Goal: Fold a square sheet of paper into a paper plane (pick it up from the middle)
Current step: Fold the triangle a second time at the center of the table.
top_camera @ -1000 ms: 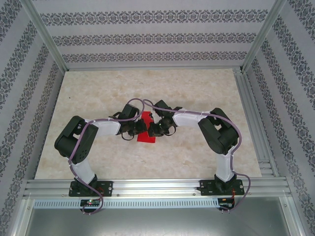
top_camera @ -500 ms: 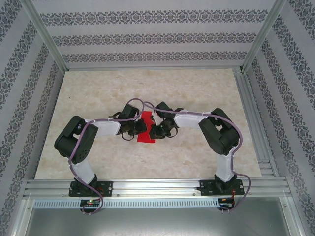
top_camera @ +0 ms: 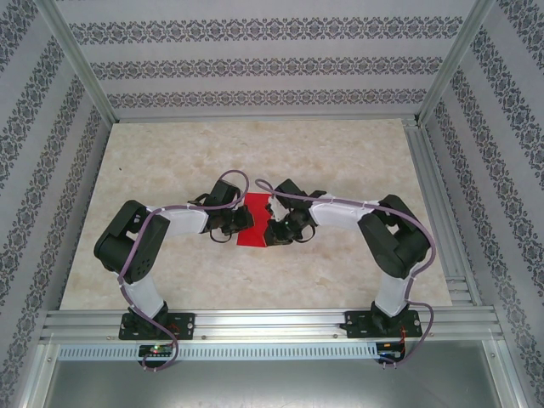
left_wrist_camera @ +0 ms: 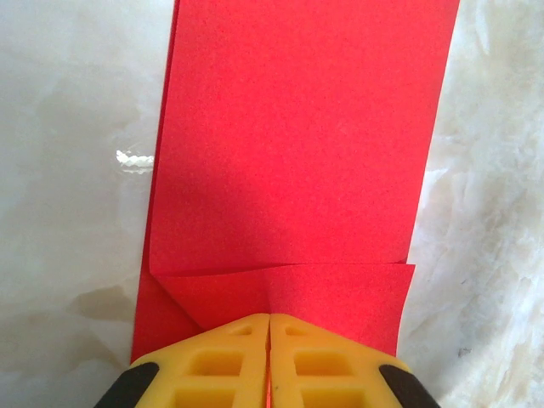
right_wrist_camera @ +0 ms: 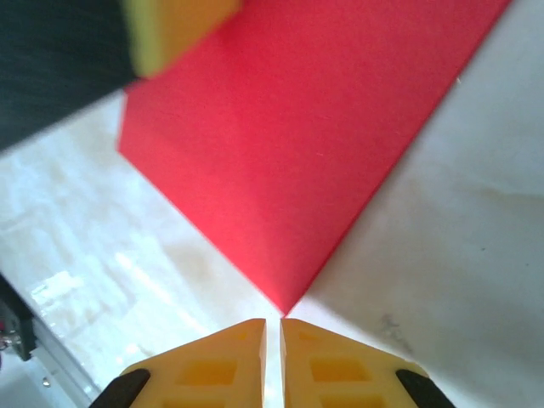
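The folded red paper (top_camera: 256, 226) lies flat in the middle of the table as a long strip with one corner folded over (left_wrist_camera: 297, 144). My left gripper (left_wrist_camera: 269, 316) is shut on its near edge, and a red sliver shows between the yellow fingers. From above, that gripper (top_camera: 241, 223) sits at the paper's left side. My right gripper (right_wrist_camera: 273, 321) hangs just off a pointed corner of the paper (right_wrist_camera: 297, 144); only a thin slit separates its fingers and nothing is between them. It stands at the paper's right side (top_camera: 274, 228).
The marble tabletop (top_camera: 340, 161) stretches free on all sides of the paper. Aluminium rails (top_camera: 255, 323) border the near edge and the right side, and patterned walls close the cell. A small white speck (left_wrist_camera: 134, 159) lies left of the paper.
My right gripper has drawn back to the right off the paper, and its elbow has swung outward. More of the red paper shows. The left arm has not moved.
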Controlling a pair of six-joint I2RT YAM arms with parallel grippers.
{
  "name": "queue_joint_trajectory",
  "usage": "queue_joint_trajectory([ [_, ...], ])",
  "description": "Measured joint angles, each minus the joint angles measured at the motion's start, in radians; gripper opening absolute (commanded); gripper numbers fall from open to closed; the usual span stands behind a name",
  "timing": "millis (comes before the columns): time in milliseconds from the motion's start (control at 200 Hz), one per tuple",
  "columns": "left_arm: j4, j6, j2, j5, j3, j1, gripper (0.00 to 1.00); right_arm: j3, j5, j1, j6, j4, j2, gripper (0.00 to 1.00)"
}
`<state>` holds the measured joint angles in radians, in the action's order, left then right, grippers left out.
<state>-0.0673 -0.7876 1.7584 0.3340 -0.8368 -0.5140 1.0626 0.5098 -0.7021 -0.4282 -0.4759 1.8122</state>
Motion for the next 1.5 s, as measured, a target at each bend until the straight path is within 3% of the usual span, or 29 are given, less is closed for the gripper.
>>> queue_joint_trajectory([
  [360,0.003,-0.003,0.0,0.0,0.001,0.0,0.1,0.14,0.0,-0.005,0.0,0.004,0.094,0.13],
  [744,0.008,-0.007,0.0,0.0,0.004,0.0,0.1,0.133,0.0,-0.011,0.004,-0.011,0.159,0.13],
  [1214,0.01,-0.007,0.0,0.0,0.005,0.0,0.1,-0.018,0.0,-0.018,0.003,-0.041,0.029,0.16],
  [1499,-0.001,-0.006,-0.018,0.01,0.005,-0.002,0.2,0.002,-0.051,0.033,-0.065,0.048,-0.048,0.18],
])
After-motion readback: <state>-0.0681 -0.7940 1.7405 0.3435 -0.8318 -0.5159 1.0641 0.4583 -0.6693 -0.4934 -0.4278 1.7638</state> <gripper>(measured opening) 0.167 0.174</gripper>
